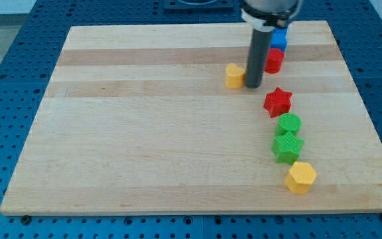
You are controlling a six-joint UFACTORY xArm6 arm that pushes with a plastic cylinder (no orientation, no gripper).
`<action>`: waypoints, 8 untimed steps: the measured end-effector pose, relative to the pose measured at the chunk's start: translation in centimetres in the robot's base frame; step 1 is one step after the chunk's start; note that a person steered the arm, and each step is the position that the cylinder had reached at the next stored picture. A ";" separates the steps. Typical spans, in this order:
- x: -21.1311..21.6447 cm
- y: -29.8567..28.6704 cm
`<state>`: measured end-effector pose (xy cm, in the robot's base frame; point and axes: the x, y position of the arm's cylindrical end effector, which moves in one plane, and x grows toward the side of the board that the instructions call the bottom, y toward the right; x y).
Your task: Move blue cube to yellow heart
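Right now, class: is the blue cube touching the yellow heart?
No: the blue cube sits near the view's top, apart from the yellow heart, with my tip between them.

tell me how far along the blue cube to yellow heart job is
Nothing looks done: the blue cube sits at the view's top edge, apart from the yellow heart, with a red cylinder beside it. In hand: my tip rests just right of the heart, below the cube. Left: pushing the cube over to the heart.

Bright even overhead light, soft short shadows under blocks; sharp focus, no glare
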<state>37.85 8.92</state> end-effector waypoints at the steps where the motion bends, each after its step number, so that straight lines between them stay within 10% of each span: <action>1: -1.5 -3.2; 5: -5.8 14.7; 8: -11.3 2.4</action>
<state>26.51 11.29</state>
